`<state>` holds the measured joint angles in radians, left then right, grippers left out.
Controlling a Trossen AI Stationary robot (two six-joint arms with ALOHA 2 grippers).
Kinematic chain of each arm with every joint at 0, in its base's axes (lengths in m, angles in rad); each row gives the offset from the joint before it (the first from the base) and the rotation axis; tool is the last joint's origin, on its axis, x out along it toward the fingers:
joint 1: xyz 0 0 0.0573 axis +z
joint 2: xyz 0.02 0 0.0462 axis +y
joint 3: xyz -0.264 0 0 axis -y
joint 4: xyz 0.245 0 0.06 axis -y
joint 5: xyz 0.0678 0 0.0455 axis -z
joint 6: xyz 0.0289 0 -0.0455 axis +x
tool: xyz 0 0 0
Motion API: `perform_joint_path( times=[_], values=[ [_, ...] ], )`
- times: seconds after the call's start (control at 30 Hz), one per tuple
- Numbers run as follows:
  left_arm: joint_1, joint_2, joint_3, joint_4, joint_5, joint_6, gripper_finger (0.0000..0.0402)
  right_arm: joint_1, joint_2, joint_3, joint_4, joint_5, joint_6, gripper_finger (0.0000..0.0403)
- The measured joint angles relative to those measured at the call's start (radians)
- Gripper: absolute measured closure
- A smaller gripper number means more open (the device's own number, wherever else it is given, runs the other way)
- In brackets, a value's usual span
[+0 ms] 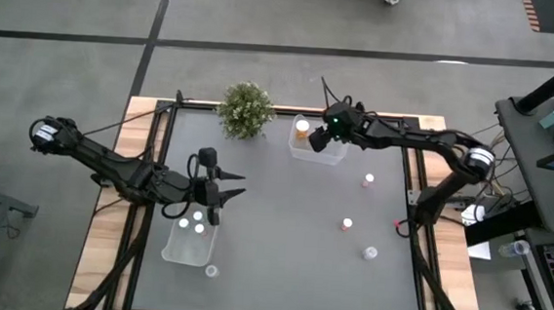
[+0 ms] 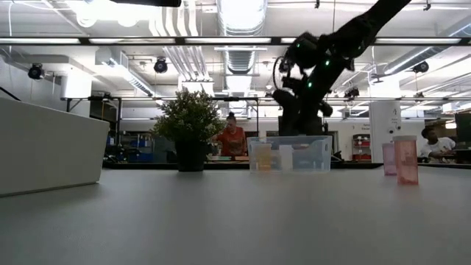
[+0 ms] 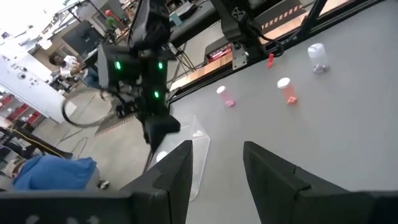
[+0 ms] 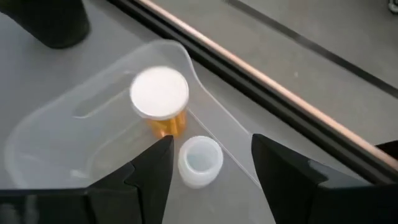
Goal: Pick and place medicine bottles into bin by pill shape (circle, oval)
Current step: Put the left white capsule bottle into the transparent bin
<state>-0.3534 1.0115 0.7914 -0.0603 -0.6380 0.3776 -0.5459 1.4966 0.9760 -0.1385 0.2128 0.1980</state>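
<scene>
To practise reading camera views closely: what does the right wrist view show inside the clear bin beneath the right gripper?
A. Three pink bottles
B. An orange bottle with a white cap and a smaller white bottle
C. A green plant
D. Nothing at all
B: between the open fingers of the right gripper, the clear bin holds an orange bottle and a white bottle.

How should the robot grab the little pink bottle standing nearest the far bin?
The pink bottle stands upright with open table around it, so coming straight down from above looks best. Close the two fingers on its round body just under the white cap; the right end effector, above the far bin, seems closest.
</scene>
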Motion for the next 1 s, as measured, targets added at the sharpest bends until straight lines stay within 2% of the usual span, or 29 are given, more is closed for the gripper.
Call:
perform_joint_path(
  times=[0.17,0.5,0.8,0.87,1.0],
  values=[
    [0.000,0.000,0.000,0.000,0.000,-0.072,0.0274,0.055,-0.128,-0.012,-0.067,0.000,-0.015,0.0193],
    [0.000,0.007,-0.003,0.000,0.004,-0.276,0.0274,0.325,-0.397,-0.153,-0.049,-0.002,-0.021,0.0202],
    [-0.002,0.101,0.015,-0.001,0.009,-0.397,0.0274,0.528,-0.531,-0.323,0.168,-0.002,-0.050,0.0202],
    [-0.003,0.136,0.038,0.000,0.040,-0.400,0.0274,0.552,-0.546,-0.347,0.202,-0.002,-0.072,0.0202],
    [-0.013,0.216,0.102,-0.007,0.165,-0.403,0.0274,0.574,-0.561,-0.367,0.220,-0.002,-0.082,0.0202]
  ],
)
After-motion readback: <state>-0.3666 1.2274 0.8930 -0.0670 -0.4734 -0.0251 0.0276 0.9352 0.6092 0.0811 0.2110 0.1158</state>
